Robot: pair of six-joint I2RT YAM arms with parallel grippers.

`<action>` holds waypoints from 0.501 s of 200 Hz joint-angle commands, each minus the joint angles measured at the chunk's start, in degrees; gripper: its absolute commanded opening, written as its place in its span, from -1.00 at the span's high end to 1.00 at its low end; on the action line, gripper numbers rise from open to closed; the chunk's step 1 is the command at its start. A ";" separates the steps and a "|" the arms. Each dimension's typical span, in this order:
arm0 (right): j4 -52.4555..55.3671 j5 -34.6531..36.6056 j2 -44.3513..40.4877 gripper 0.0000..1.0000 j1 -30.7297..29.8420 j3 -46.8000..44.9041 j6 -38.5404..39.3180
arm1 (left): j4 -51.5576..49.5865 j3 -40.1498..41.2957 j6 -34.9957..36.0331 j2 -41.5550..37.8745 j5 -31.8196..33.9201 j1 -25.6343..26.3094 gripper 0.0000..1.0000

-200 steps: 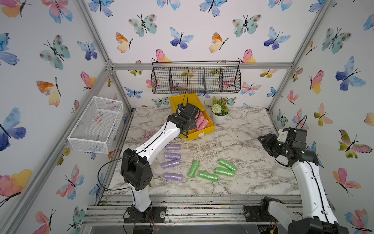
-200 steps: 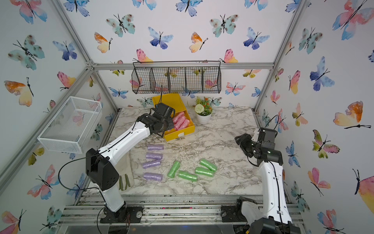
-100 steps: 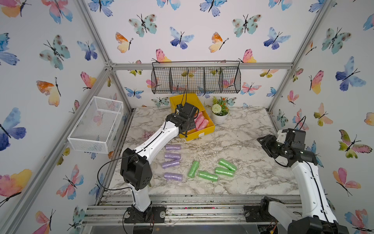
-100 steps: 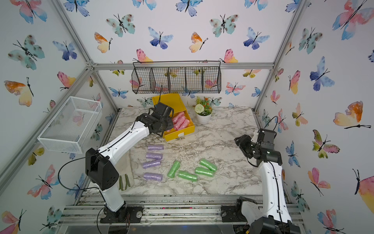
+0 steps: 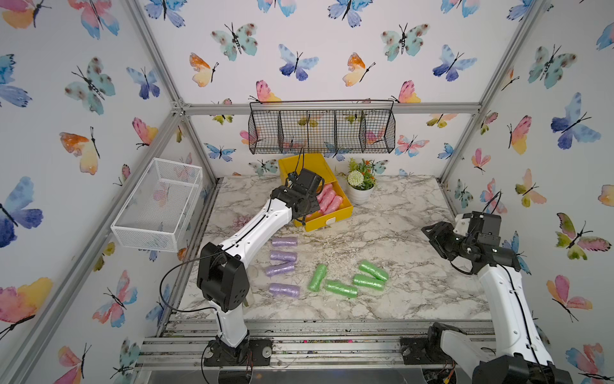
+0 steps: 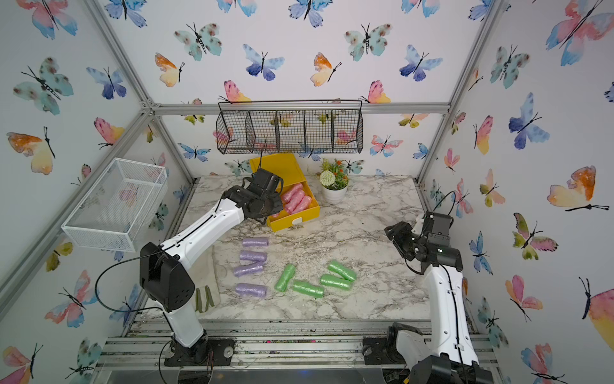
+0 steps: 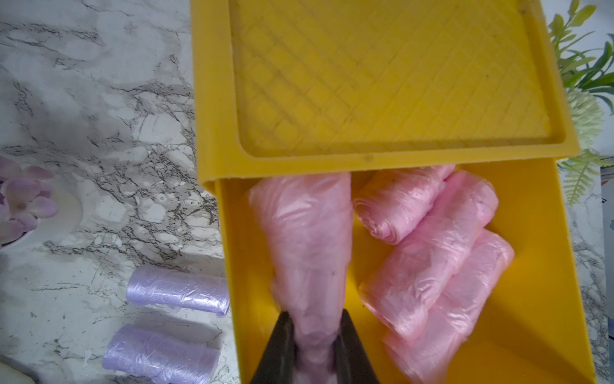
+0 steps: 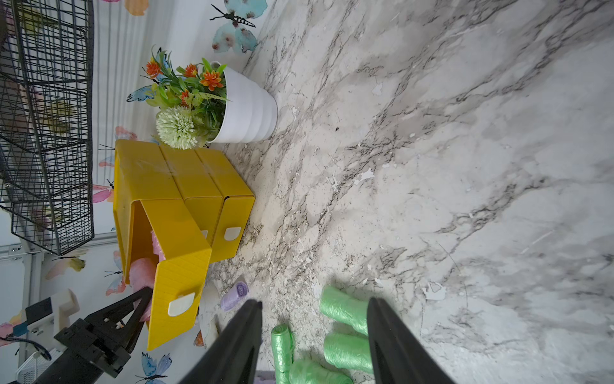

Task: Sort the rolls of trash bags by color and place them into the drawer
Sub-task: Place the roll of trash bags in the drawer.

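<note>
The drawer (image 5: pixel 312 166) is a yellow chest at the back of the table, with its top drawer (image 7: pixel 538 266) pulled out. My left gripper (image 7: pixel 314 317) reaches into that drawer and is shut on one end of a pale pink roll (image 7: pixel 305 232). Three more pink rolls (image 7: pixel 432 252) lie beside it in the same drawer, and they show in both top views (image 5: pixel 329 201) (image 6: pixel 297 199). Several lilac rolls (image 5: pixel 283 256) and several green rolls (image 5: pixel 340 288) lie on the marble. My right gripper (image 8: pixel 315 301) hangs open above the table's right side, with the green rolls (image 8: pixel 345 349) below it.
A black wire basket (image 5: pixel 321 128) hangs on the back wall above the chest. A white mesh basket (image 5: pixel 159 202) is fixed to the left wall. A white flower pot (image 5: pixel 360 194) stands right of the chest. A small purple flower cluster (image 7: pixel 23 202) lies left of it.
The left wrist has shifted slightly over the open drawer, still with the pink roll in its jaws. The right arm has hardly moved.
</note>
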State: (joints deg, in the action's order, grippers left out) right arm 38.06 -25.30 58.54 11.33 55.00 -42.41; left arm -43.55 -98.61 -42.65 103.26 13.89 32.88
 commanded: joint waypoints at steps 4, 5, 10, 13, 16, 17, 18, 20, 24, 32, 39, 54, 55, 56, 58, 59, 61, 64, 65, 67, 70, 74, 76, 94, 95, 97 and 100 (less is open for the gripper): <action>-0.92 0.87 -0.36 -0.12 0.28 -0.69 -0.21 | -0.04 -0.31 0.13 -0.80 -1.75 -0.38 0.73; -0.95 0.87 -0.36 -0.12 0.32 -0.69 -0.21 | -0.04 -0.29 0.17 -0.83 -1.80 -0.37 0.73; -0.97 0.78 -0.36 -0.12 0.28 -0.74 -0.19 | -0.04 -0.27 0.19 -1.16 -1.97 -0.32 0.74; -0.97 0.78 -0.36 -0.12 0.34 -0.74 -0.21 | -0.04 -0.35 0.12 -1.27 -2.06 -0.35 0.74; -0.97 0.78 -0.36 -0.12 0.32 -0.71 -0.21 | -0.04 -0.36 0.13 -1.50 -2.15 -0.36 0.74; -0.97 0.78 -0.36 -0.12 0.29 -0.70 -0.21 | -0.04 -0.36 0.12 -1.58 -2.18 -0.36 0.74; -0.97 0.78 -0.36 -0.12 0.33 -0.69 -0.21 | -0.04 -0.36 0.12 -1.62 -2.19 -0.36 0.74; -0.97 0.78 -0.36 -0.12 0.33 -0.75 -0.17 | -0.04 -0.40 0.05 -1.76 -2.26 -0.32 0.74; -0.97 0.82 -0.40 -0.12 0.28 -0.71 -0.19 | -0.04 -0.44 0.03 -1.94 -2.33 -0.30 0.75; -1.01 0.87 -0.36 -0.12 0.35 -0.69 -0.17 | -0.04 -0.53 0.12 -2.33 -2.38 -0.23 0.75; -1.05 0.87 -0.36 -0.12 0.31 -0.73 -0.21 | -0.11 -0.53 0.03 -2.60 -2.53 -0.26 0.76; -1.17 0.78 -0.36 -0.12 0.31 -0.84 -0.30 | -0.44 -0.53 -0.14 -2.86 -2.81 -0.19 0.76; -1.16 0.78 -0.36 -0.12 0.33 -0.85 -0.26 | -0.46 -0.53 -0.15 -2.83 -2.86 -0.19 0.76; -1.15 0.78 -0.36 -0.12 0.34 -0.90 -0.23 | -0.47 -0.53 -0.15 -2.86 -2.88 -0.19 0.76; -1.15 0.78 -0.36 -0.12 0.31 -0.87 -0.28 | -0.59 -0.53 -0.15 -2.88 -2.90 -0.17 0.76; -1.15 0.78 -0.32 -0.12 0.29 -0.87 -0.29 | -0.62 -0.53 -0.15 -2.89 -2.94 -0.18 0.76; -1.15 0.73 -0.28 -0.12 0.30 -0.91 -0.28 | -0.65 -0.53 -0.15 -2.89 -2.98 -0.14 0.76; -1.15 0.77 -0.27 -0.12 0.28 -0.93 -0.23 | -0.70 -0.53 -0.15 -2.89 -3.03 -0.11 0.76; -1.15 0.78 -0.27 -0.12 0.32 -0.99 -0.22 | -0.72 -0.53 -0.19 -2.85 -3.06 -0.06 0.76; -1.15 0.78 -0.27 -0.12 0.35 -0.96 -0.22 | -0.79 -0.53 -0.29 -2.88 -3.07 -0.09 0.76; -1.18 0.78 -0.27 -0.12 0.36 -1.02 -0.29 | -0.87 -0.49 -0.30 -2.88 -3.08 -0.03 0.76; -1.22 0.78 -0.27 -0.12 0.32 -1.08 -0.27 | -0.97 -0.60 -0.32 -2.89 -3.16 -0.01 0.76; -1.21 0.78 -0.32 -0.12 0.35 -1.18 -0.27 | -1.04 -0.61 -0.32 -2.89 -3.17 0.03 0.76; -1.22 0.78 -0.36 -0.12 0.27 -1.13 -0.28 | -1.39 -1.11 -0.41 -3.10 -3.17 0.25 0.75; -1.23 0.78 -0.36 -0.12 0.31 -1.13 -0.29 | -1.42 -1.13 -0.41 -3.13 -3.17 0.25 0.75; -1.21 0.78 -0.40 -0.12 0.28 -1.19 -0.23 | -1.42 -1.25 -0.41 -3.15 -3.15 0.29 0.75; -1.23 0.85 -0.37 -0.12 0.33 -1.20 -0.29 | -1.49 -1.38 -0.37 -3.23 -3.09 0.33 0.75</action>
State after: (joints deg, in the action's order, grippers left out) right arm 37.85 -25.30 58.54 11.33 54.54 -42.44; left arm -43.92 -98.61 -42.70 102.87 11.42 32.88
